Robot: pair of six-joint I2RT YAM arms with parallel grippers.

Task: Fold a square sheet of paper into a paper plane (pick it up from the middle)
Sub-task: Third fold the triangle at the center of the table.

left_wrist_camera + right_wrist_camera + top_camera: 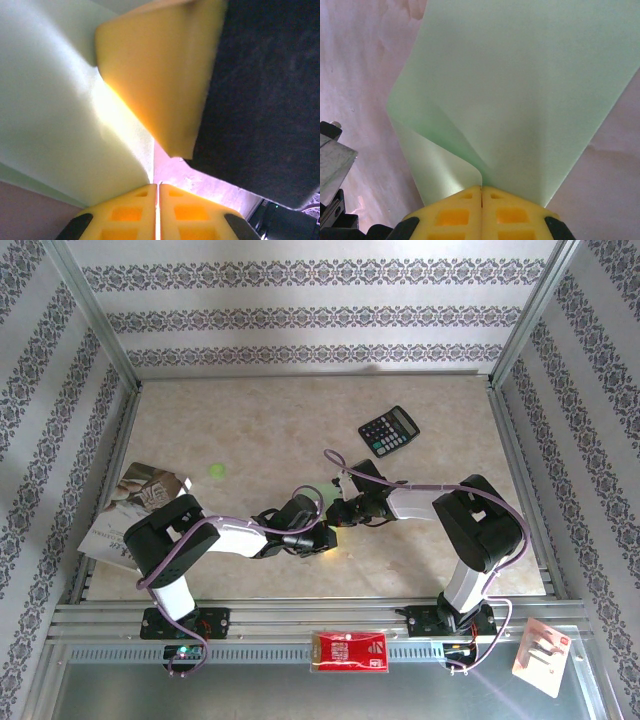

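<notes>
– Near the table's front middle, between both wrists: which way does the thin light green square sheet of paper [520, 90] point?
– Away from the right gripper [481, 191]. Its 2 yellow moulded fingers [455, 215] are clenched on the narrow end. The sheet fans wider beyond, with 1 side curling in a smooth roll. Long axis: cannot tell.
– And the left gripper [156, 189]?
– Clenched too, with the sheet's edge running into its seam.
– Room to move?
– Bare beige marbled tabletop [250, 430] lies beyond, and the black calculator [389, 431] is well apart.
</notes>
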